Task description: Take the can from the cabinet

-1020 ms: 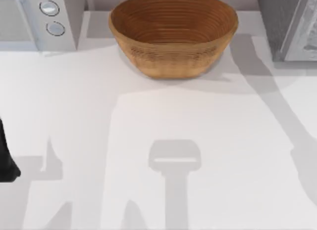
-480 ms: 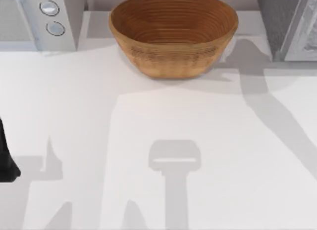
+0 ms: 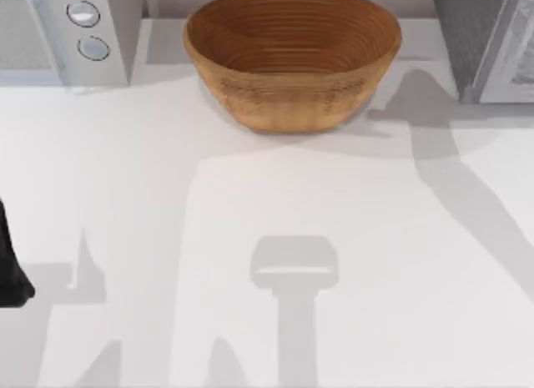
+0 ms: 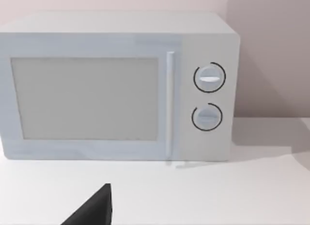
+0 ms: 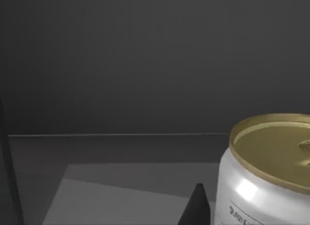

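The can is silver with a gold lid and stands on the shelf inside the dark cabinet. A black part of my right gripper sits close beside the can, on the shelf side away from the wall. From above, the cabinet is a grey box at the table's back right corner. My left arm is parked at the table's left edge; a black part of its gripper faces the microwave.
A brown woven basket stands at the back middle of the table. A white microwave with two dials occupies the back left corner. The right arm's shadow crosses the white tabletop toward the cabinet.
The right arm's shadow on the table has shifted to the right beside the basket, toward the cabinet. The left arm has not moved.
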`<state>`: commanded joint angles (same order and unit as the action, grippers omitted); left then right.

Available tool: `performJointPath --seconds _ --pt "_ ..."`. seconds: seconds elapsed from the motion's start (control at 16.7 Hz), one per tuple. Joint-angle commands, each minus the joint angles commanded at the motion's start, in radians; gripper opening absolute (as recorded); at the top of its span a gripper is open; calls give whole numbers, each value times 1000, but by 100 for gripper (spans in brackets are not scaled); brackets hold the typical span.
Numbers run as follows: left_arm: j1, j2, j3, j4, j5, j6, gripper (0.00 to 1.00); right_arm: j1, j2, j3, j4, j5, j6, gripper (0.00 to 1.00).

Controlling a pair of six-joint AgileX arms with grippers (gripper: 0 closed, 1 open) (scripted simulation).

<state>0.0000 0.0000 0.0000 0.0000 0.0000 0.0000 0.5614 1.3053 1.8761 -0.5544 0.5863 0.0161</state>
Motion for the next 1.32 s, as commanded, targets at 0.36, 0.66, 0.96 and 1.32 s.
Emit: performJointPath --seconds 0.36,0.66,0.96,1.32 --pt "0 0 0 0 0 0 100 -123 -284 -404 121 -115 -4 0" --pt "0 0 0 0 0 0 100 -274 -622 -947 265 -267 -10 0" --pt "0 0 0 0 0 0 100 -423 -976 -1482 414 -429 -15 0" --pt "0 0 0 0 0 0 100 -546 -1270 -1840 538 -569 -16 0"
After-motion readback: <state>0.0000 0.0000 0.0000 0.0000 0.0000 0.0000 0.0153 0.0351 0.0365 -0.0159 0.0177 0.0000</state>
